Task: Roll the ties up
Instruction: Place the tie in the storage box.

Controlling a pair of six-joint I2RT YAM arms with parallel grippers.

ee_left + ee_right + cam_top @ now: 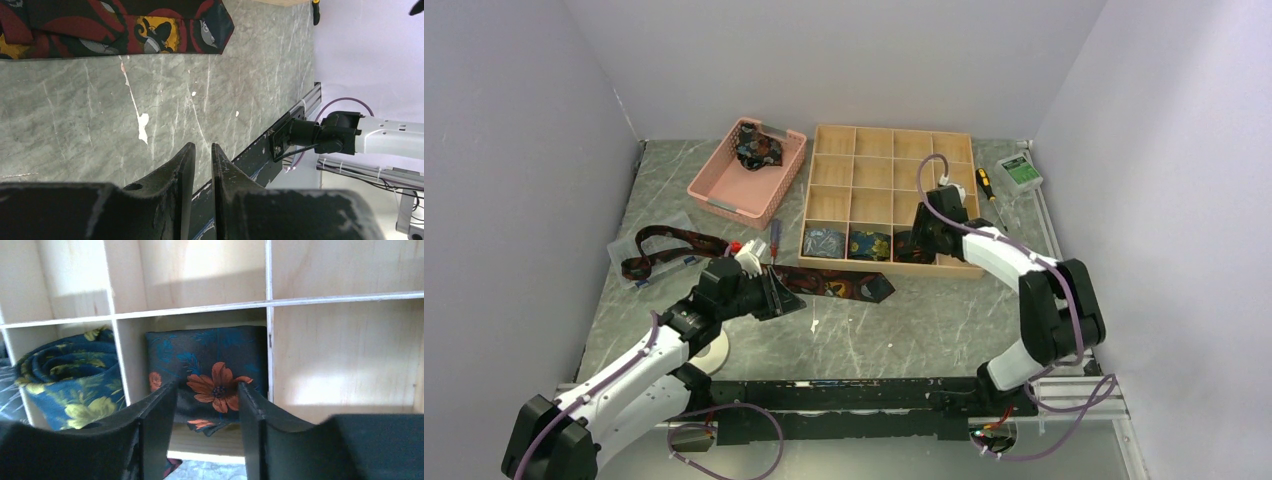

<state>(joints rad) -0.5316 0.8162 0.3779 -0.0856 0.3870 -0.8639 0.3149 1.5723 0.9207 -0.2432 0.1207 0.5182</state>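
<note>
Top view: wooden divider box [890,196] at table centre. Maroon tie [829,283] lies flat just in front of it, long axis left–right; left gripper [776,296] is nearest.

Left wrist: jaws nearly together, empty; tie tip [210,27] ahead.

Right wrist: right gripper [207,405] jaws spread around the rolled orange-flower tie [210,375] in its compartment; grip uncertain.

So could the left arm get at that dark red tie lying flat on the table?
Probably yes: the left gripper sits right beside the maroon tie, with the divider box just behind it and nothing on top.
</note>
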